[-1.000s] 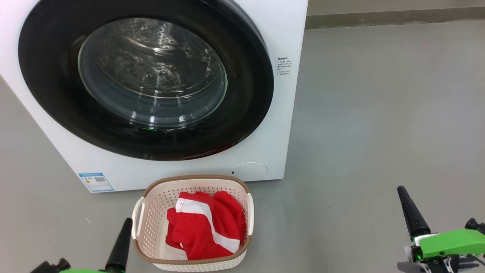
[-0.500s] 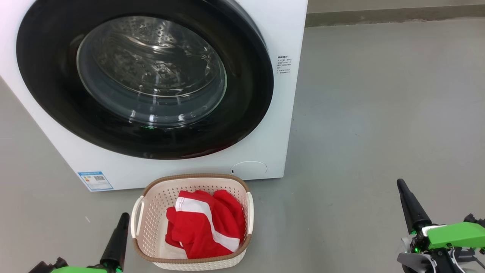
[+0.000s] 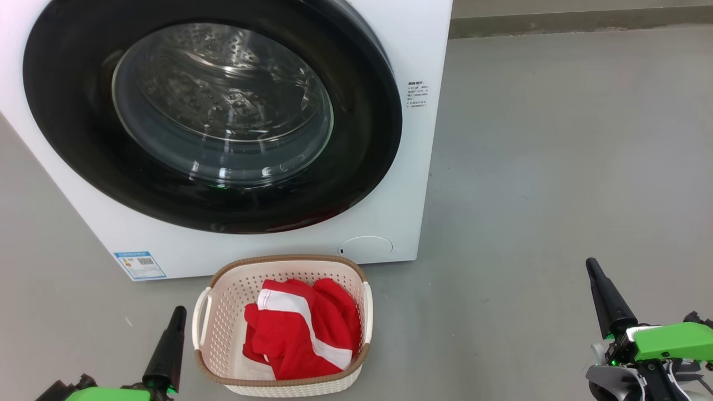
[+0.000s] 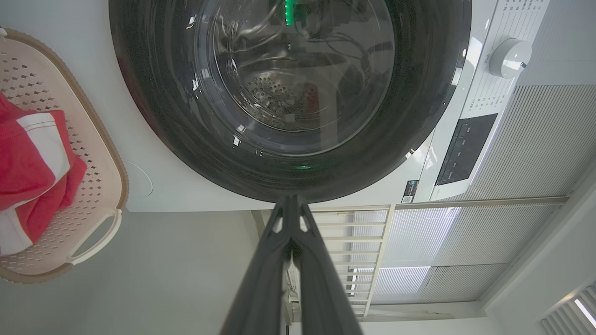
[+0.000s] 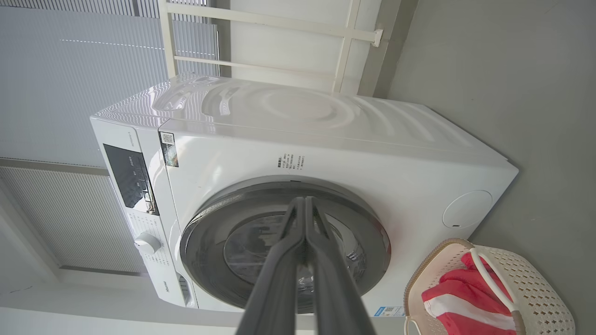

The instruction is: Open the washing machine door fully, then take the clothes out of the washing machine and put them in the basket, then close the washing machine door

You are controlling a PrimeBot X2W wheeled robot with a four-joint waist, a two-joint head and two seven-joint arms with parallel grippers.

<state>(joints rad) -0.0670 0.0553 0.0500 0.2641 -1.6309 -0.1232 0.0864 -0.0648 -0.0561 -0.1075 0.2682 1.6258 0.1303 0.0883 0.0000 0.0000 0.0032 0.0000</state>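
Grippers, foreground: L gripper (image 3: 178,313) at lower left of head view, fingers pressed together w/ nothing between them, tip just beside the left handle (image 3: 199,317) of the basket (image 3: 289,259). R gripper (image 3: 591,266) at lower right, likewise narrow and empty, well apart from the basket, over bare grey floor (image 3: 557,167). Both wrist views agree: each finger pair meets at the tips.

Mid-ground: basket stands on the floor just in front of the washing machine (image 3: 415,184), below the door (image 3: 72,139). Clothes (image 3: 303,334) lie bundled inside it, red w/ a white stripe, toward its right half; cream bottom shows at left.

Background: door shut, black rim flush against the white front. Steel drum (image 3: 223,94) seen through the glass window (image 3: 267,161). Blue label (image 3: 140,265) at the front's lower-left corner; round cover (image 3: 366,247) at lower right, just behind the basket rim. R wrist view also gives the control panel (image 5: 128,179) and dial (image 5: 147,243) along the machine's top strip.
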